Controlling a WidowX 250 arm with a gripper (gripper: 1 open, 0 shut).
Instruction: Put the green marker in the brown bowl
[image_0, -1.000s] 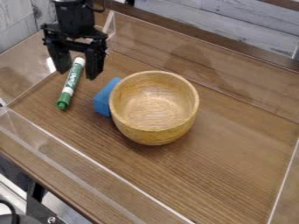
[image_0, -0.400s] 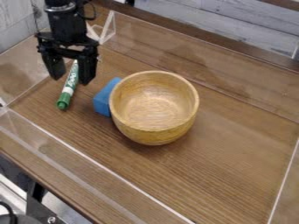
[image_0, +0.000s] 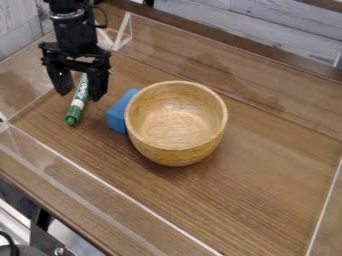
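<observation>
The green marker (image_0: 76, 103) lies flat on the wooden tabletop (image_0: 267, 140) at the left, its upper end between the spread fingers of our tool (image_0: 79, 85), which points down over it, open and gripping nothing. Just right of the marker we see a blue block (image_0: 122, 108), touching the brown bowl (image_0: 175, 122), which stands upright and empty.

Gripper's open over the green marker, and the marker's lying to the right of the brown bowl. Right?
Not quite. The camera view shows the green marker lying to the left of the brown bowl, beyond the blue block. The gripper is open over it, as you said.
</observation>
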